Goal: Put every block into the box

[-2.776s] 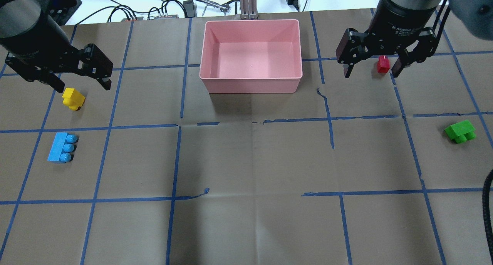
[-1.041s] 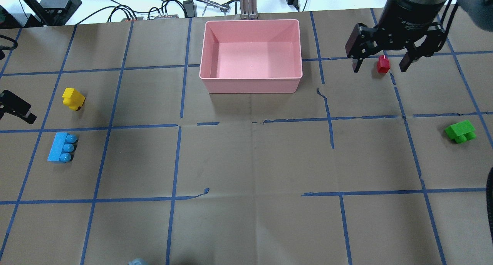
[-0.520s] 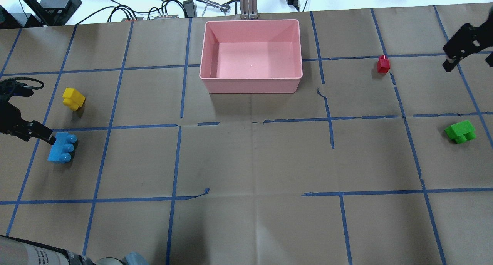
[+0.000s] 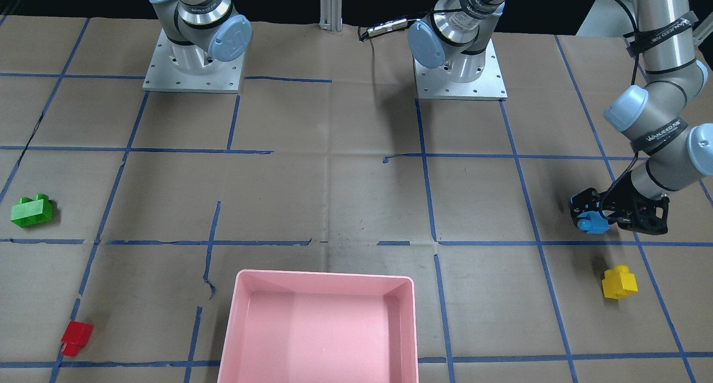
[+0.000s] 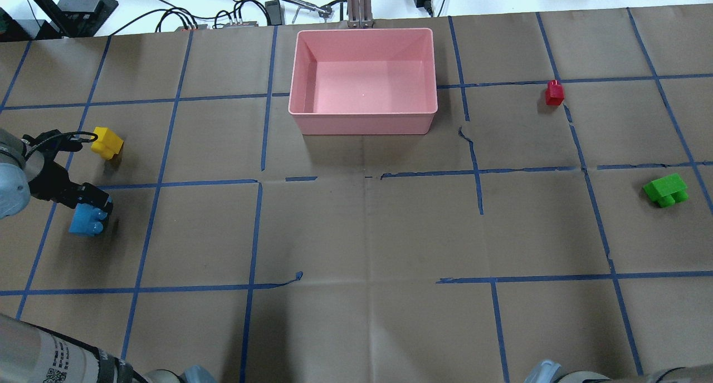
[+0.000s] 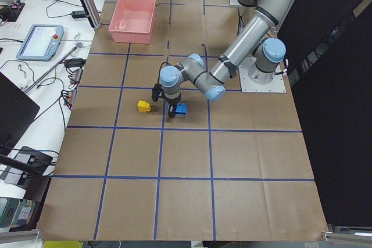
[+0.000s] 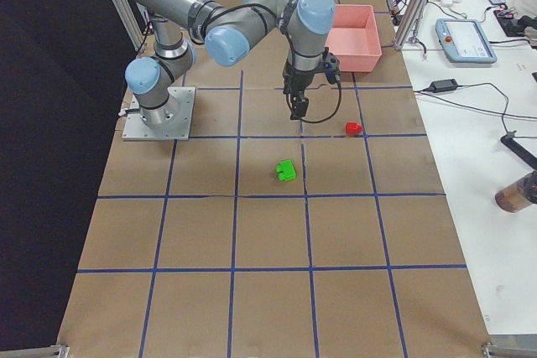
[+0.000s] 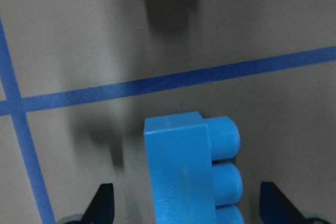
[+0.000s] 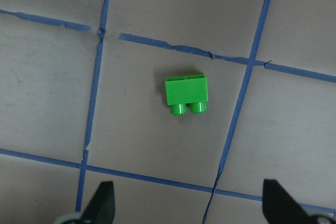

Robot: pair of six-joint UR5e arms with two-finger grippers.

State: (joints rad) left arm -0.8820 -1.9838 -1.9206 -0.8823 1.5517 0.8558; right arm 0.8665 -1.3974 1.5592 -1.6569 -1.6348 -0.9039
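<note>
The light blue brick lies on its side on the paper, studs to the wrist view's right. My left gripper is open and low around it, one fingertip on each side, apart from the brick. It also shows in the front view over the blue brick. The yellow brick lies close by. My right gripper is open and empty, high above the green brick. The red brick lies right of the empty pink box.
The green brick sits near the table's right edge. Blue tape lines grid the brown paper. Cables and devices lie beyond the table's far edge behind the box. The arm bases stand at the robot's side.
My left gripper moved from the yellow brick to the blue brick and came down around it. My right gripper left the red brick, went out of the overhead view, and hangs above the green brick.
</note>
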